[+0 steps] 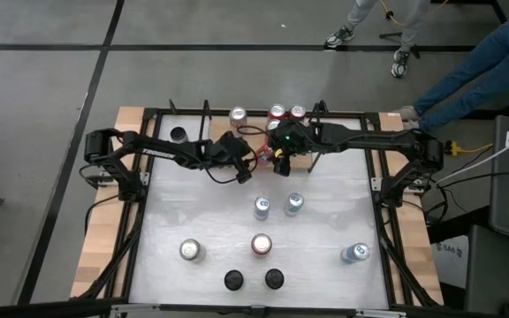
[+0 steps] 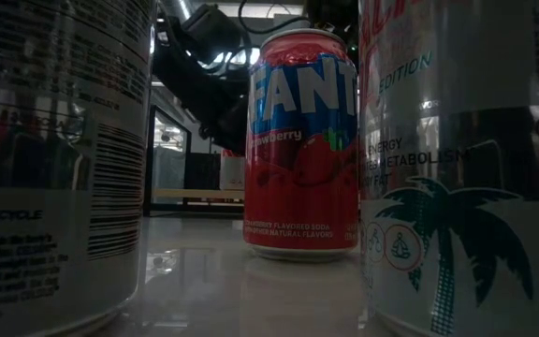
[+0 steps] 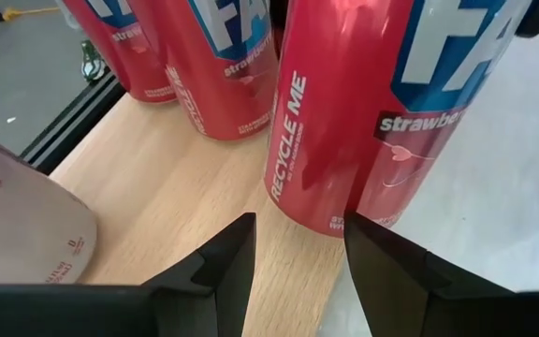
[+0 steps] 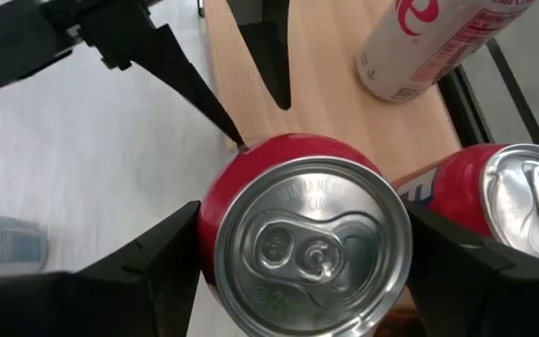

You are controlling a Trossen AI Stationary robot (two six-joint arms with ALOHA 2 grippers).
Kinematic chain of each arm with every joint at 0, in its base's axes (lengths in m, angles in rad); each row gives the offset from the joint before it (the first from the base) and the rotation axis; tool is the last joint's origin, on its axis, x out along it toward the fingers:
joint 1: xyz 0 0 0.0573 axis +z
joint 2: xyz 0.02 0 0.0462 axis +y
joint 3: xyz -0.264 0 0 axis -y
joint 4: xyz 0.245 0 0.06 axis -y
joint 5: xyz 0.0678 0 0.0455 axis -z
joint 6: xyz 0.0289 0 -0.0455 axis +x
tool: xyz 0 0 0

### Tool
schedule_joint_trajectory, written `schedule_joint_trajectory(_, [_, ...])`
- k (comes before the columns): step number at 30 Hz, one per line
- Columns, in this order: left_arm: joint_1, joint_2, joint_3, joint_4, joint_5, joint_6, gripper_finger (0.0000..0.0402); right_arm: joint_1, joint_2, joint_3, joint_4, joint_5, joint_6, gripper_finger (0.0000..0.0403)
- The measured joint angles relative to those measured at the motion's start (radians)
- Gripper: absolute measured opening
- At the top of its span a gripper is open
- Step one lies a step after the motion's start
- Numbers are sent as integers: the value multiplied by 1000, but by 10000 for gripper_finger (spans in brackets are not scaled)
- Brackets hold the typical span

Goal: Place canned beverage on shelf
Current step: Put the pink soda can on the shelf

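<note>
The shelf [image 3: 176, 187], a light-wood board at the table's far edge, carries a white and pink can [image 1: 238, 115] and three red cans [image 1: 277, 112] [image 1: 297, 112], all standing on their bases. My right gripper [image 4: 307, 271] is shut on another red Fanta can [image 4: 307, 248] [image 3: 363, 112], which is upright over the board's near edge. Whether its base rests on the board I cannot tell. My left gripper [image 3: 298, 243] [image 1: 253, 161] is low beside that can, its fingers a narrow gap apart with nothing between them. My right gripper pinches the red can's upper wall [image 4: 215, 201] between its two fingers, one on each side just below the rim. The fingers slant down from above and from the table's right. The can stays upright, top up. My left gripper has one fingertip [image 4: 232, 131] at the can's side wall [image 4: 251, 154]; I cannot tell whether it touches.
On the white table stand several loose cans: two pale blue [image 1: 262, 208] [image 1: 294, 204], a silver one [image 1: 190, 250], a red Fanta [image 1: 261, 245] [image 2: 299, 150], a blue one [image 1: 354, 253] and three black-topped ones [image 1: 233, 280] [image 1: 274, 280]. People's legs [image 1: 467, 79] show beyond the far right corner.
</note>
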Motion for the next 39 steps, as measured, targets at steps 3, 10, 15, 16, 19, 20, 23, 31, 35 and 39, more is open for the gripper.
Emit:
schedule_joint_trajectory(3, [0,0,0,14,-2,0,163,0,0,0,3,0,0,290])
schedule_joint_trajectory(10, [0,0,0,39,1,-20,163,0,0,0,6,3,0,319])
schedule_joint_trajectory(15, [0,0,0,40,1,-23,163,0,0,0,8,-3,0,323])
schedule_joint_trajectory(16, [0,0,0,40,1,-23,163,0,0,0,8,-3,0,322])
schedule_joint_trajectory(19, [0,0,0,39,1,-23,163,0,0,0,8,-3,0,317])
schedule_joint_trajectory(20, [0,0,0,39,1,-23,163,0,3,0,10,-2,0,316])
schedule_joint_trajectory(23, [0,0,0,39,1,-23,163,0,20,0,9,5,0,316])
schedule_joint_trajectory(31, [0,0,0,38,12,-23,163,2,66,3,32,33,1,318])
schedule_joint_trajectory(35, [0,0,0,37,20,-23,163,2,66,2,44,33,1,319])
schedule_joint_trajectory(39, [0,0,0,37,24,-24,163,2,66,2,47,32,1,319])
